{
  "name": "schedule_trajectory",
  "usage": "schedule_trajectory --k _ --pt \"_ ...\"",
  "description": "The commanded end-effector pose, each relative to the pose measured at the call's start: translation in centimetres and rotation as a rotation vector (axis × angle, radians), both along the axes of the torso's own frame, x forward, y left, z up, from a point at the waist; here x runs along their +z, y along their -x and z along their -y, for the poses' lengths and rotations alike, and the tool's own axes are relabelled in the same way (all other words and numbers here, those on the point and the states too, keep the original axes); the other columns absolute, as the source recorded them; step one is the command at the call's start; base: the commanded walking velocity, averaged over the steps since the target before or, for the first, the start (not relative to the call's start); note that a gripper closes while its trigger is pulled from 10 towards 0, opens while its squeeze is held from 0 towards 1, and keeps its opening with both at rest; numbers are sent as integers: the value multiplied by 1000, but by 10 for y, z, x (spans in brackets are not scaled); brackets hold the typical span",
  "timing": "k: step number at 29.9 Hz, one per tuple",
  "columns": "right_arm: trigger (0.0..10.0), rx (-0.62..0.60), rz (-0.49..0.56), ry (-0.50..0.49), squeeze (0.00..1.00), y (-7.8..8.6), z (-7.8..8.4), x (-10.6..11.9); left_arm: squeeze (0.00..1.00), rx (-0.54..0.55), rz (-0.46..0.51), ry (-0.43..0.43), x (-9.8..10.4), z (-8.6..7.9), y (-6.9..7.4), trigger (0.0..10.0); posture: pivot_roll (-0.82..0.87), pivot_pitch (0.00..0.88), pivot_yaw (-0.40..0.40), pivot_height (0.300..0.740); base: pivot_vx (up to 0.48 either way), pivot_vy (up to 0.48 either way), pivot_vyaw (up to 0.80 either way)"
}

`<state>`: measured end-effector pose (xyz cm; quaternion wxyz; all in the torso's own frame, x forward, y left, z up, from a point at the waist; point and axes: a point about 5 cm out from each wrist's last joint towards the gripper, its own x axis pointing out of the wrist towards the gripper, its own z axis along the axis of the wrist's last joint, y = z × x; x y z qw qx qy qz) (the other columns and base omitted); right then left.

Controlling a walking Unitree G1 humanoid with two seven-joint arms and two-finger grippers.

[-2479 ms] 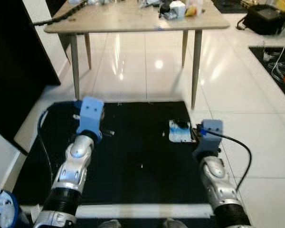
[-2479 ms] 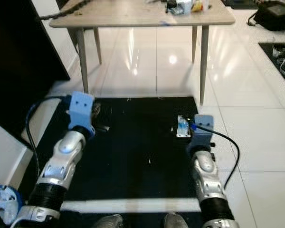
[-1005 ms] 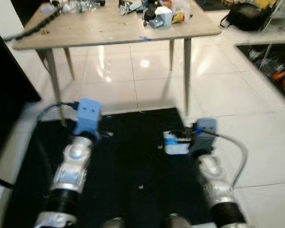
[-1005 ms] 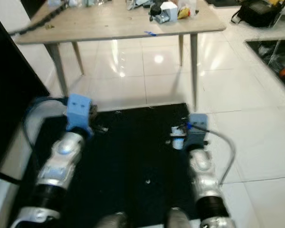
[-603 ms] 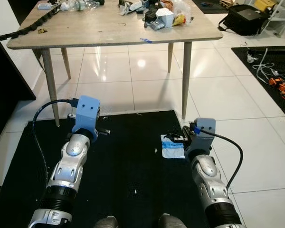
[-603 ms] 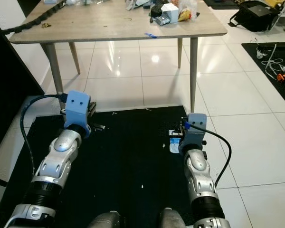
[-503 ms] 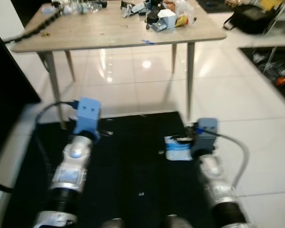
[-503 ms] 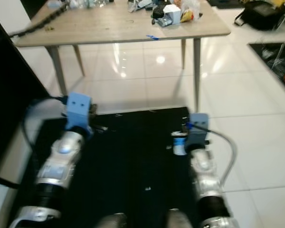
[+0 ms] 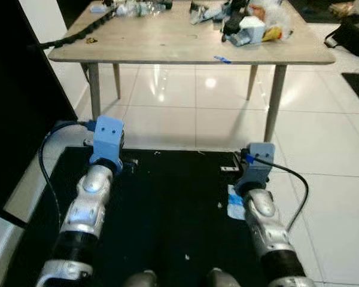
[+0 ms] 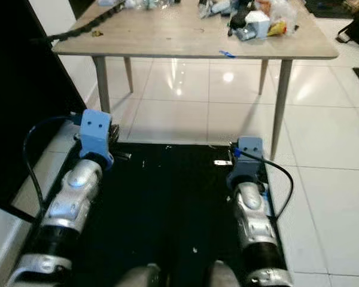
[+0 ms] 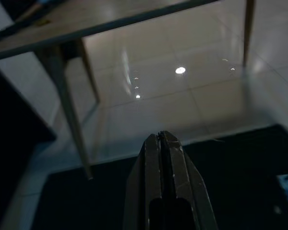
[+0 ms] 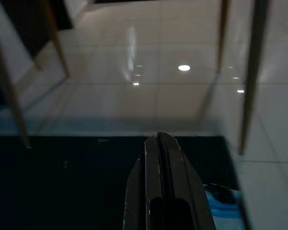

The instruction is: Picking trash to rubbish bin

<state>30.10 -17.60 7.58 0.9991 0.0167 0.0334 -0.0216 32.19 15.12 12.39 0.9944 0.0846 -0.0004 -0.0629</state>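
Observation:
A crumpled white and blue wrapper (image 9: 234,204) lies on the black floor mat (image 9: 167,209), close to the mat's right edge. It sits just left of my right forearm, nearer me than the wrist's blue mount. In the right wrist view the wrapper (image 12: 222,199) shows below and beside the fingers. My right gripper (image 12: 158,136) is shut with nothing in it, held low over the mat. My left gripper (image 11: 160,135) is also shut and empty, out over the mat's far left part.
A wooden table (image 9: 185,45) cluttered with bottles and bags stands just beyond the mat, its legs (image 9: 276,100) on the glossy white tiles. A dark cabinet (image 9: 15,113) lines the left side. My feet (image 9: 143,279) are at the mat's near edge.
The whole view has swung, so the table sits further right. The wrapper now lies nearer me, beside my right forearm rather than by the wrist. Both arms hold the same pose.

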Motion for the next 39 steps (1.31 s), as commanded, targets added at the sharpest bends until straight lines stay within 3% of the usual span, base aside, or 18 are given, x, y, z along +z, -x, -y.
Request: schedule_trajectory --k 1,12,39 --pt "10000 -6 2 -17 0 0 -2 0 0 13 -12 -3 -3 -4 0 10000 -8 39 41 740 277 0 0" --pt "10000 -8 16 -16 0 -1 -2 2 0 8 -7 1 -2 -2 -1 10000 -10 36 43 740 275 0 0" --pt "10000 -15 156 -24 0 -16 -7 37 0 -9 45 23 16 5 -7 10000 -13 47 45 740 275 0 0"
